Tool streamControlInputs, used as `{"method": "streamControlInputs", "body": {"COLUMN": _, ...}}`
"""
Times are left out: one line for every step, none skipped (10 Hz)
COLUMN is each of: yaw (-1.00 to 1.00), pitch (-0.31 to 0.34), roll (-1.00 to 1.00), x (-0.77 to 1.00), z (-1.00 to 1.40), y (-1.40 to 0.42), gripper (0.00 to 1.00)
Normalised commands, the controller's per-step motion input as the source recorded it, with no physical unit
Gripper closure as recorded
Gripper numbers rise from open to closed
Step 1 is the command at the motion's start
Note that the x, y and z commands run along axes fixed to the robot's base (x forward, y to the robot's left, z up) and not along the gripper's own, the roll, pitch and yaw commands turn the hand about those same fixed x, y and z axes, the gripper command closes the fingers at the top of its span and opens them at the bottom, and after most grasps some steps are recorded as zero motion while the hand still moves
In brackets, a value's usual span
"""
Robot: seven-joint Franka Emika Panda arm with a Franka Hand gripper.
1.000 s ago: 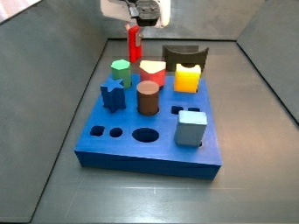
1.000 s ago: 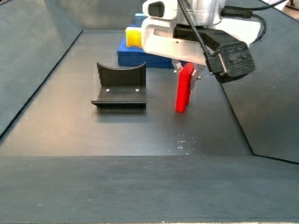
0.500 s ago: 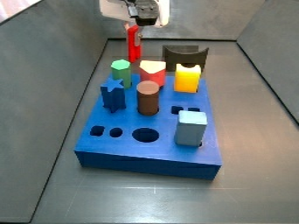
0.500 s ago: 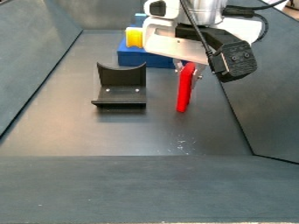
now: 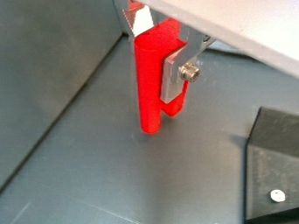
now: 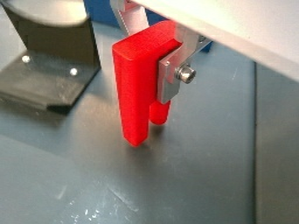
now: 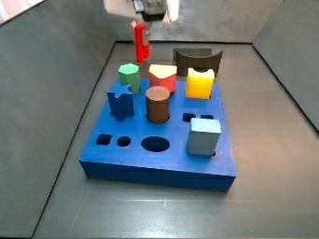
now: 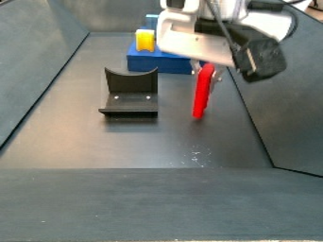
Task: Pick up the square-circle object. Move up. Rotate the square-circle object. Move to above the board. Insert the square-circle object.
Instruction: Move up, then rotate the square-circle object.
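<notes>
One side view shows the gripper [image 7: 141,21] high at the far end of the bin, closed on the top of the red block [image 7: 141,40], which hangs upright beneath it. In a side view the block [image 8: 201,92] is clear of the dark floor [image 8: 139,142], its lower end apart from the surface, with the fixture [image 8: 127,92] at about 9 o'clock from it and well apart. The blue board [image 7: 162,131] lies nearer the camera in a side view, with the block beyond its far edge at roughly 11 o'clock from the board's middle. On the board stand a green peg [image 7: 129,75], a pale-topped red peg [image 7: 162,75], a yellow peg [image 7: 201,84], a brown cylinder [image 7: 157,104], a blue peg [image 7: 119,101] and a pale blue-grey cube [image 7: 204,136]. Its near end has open holes: a small square one [image 7: 104,141], a small round one [image 7: 123,143] and a large round one [image 7: 155,145].

Both wrist views show the block [image 5: 153,79] pinched between the silver fingers [image 5: 180,72], one plate with its screw pressed flat against the block's side. In a wrist view the block [image 6: 142,83] shows its two short legs pointing down, hanging above the floor, and the fixture [image 6: 49,66] sits off to one side, not touching it. The fixture's base plate [image 5: 274,175] appears at the edge in a wrist view.
</notes>
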Motion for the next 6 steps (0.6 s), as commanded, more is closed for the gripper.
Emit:
{"method": "streamControlInputs", "body": {"yaw": -0.01, "pitch": 0.074, "roll": -0.02, "x": 0.00, "z": 0.55, "y": -0.02, "gripper": 1.00}}
{"method": "streamControlInputs", "body": {"yaw": 0.00, "pitch": 0.071, "roll": -0.02, "x": 0.00, "z": 0.44, "y": -0.02, "gripper": 1.00}}
{"method": "streamControlInputs", "body": {"yaw": 0.00, "pitch": 0.063, "roll": -0.02, "x": 0.00, "z": 0.22, "y": -0.01, "gripper": 1.00}}
{"method": "streamControlInputs", "body": {"yaw": 0.00, "pitch": 0.000, "roll": 0.00, "x": 0.04, "z": 1.00, "y": -0.36, "gripper": 1.00}}
{"method": "streamControlInputs", "body": {"yaw": 0.00, "pitch": -0.004, "roll": 0.00, "x": 0.04, "z": 1.00, "y": -0.36, "gripper": 1.00}}
{"method": "streamControlInputs", "body": {"yaw": 0.02, "pitch": 0.016, "roll": 0.00, "x": 0.02, "z": 1.00, "y": -0.31, "gripper": 1.00}}
